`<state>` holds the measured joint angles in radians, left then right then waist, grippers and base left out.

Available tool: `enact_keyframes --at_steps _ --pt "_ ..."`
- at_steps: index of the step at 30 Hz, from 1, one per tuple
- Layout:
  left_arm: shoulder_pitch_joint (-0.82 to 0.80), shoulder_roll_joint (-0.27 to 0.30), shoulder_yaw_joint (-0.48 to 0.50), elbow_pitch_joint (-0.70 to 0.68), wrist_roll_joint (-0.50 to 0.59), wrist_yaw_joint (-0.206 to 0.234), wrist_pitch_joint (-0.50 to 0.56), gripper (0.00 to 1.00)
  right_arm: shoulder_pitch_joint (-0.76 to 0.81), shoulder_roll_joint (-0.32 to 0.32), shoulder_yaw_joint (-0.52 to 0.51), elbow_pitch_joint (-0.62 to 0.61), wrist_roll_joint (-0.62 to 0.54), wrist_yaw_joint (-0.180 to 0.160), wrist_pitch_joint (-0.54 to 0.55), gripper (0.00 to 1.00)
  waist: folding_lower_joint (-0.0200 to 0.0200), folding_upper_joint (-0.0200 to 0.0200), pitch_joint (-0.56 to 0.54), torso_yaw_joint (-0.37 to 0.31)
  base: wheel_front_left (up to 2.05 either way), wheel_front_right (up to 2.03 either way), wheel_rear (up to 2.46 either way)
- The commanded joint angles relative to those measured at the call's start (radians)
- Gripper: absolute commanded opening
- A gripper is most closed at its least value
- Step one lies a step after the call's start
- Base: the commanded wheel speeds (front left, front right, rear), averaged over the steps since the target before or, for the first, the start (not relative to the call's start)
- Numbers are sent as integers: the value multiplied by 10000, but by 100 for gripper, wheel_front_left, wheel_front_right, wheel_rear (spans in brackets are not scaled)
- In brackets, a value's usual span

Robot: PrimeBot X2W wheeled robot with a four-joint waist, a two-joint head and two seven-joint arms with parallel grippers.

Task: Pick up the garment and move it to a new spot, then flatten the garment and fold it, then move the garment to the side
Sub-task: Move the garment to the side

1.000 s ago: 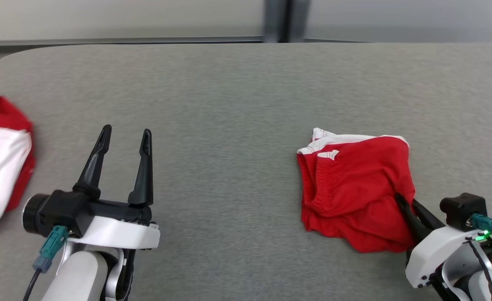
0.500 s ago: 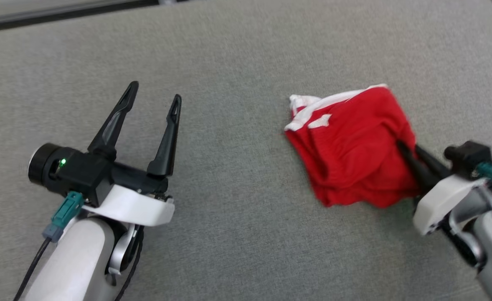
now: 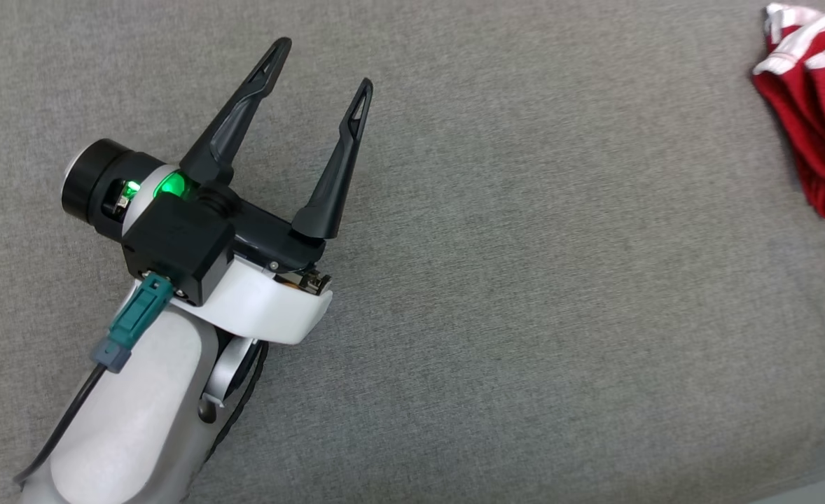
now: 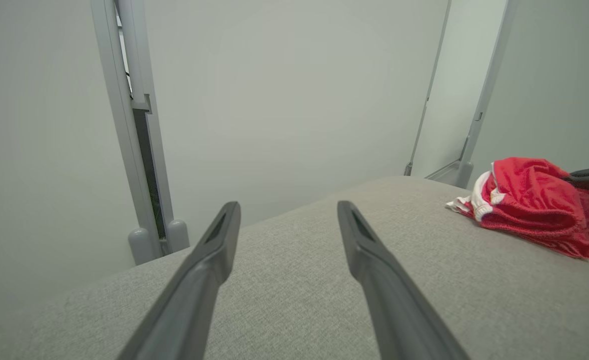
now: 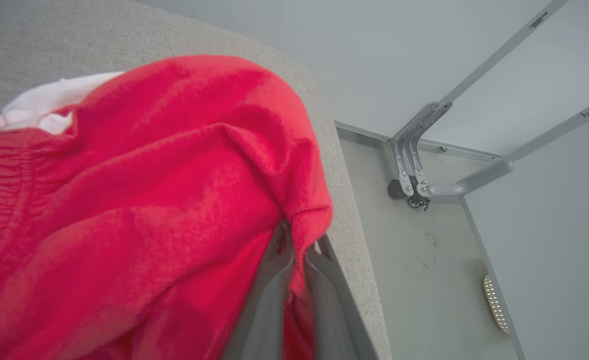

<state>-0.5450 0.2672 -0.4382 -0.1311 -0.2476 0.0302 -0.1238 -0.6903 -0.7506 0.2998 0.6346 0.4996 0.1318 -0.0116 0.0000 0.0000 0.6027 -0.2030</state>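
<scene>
The right gripper (image 5: 297, 240) pinches the crumpled red-and-white fabric garment (image 5: 149, 175), apparently shorts, near the edge of the grey cloth-covered table (image 5: 24, 40). The left gripper (image 3: 323, 64) hovers spread, empty.

No readable text, label, brand, number or sign anywhere.

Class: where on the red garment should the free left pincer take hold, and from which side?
Probably the white-trimmed edge of the garment, approached from the left pincer side. It pokes out towards that pincer, thin enough to pinch, while the right pincer holds the opposite end.
</scene>
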Motion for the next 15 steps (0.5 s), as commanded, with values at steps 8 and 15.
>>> enact_keyframes --at_steps 8,15 --pt "-236 -129 -68 272 -87 21 -313 100 -645 276 -12 1928 498 -21 -456 100 0 0 414 358 0 0 0" --pt "292 -61 119 613 -287 210 -541 100 108 838 -370 2464 1241 -21 -1692 100 0 0 -223 217 0 0 0"
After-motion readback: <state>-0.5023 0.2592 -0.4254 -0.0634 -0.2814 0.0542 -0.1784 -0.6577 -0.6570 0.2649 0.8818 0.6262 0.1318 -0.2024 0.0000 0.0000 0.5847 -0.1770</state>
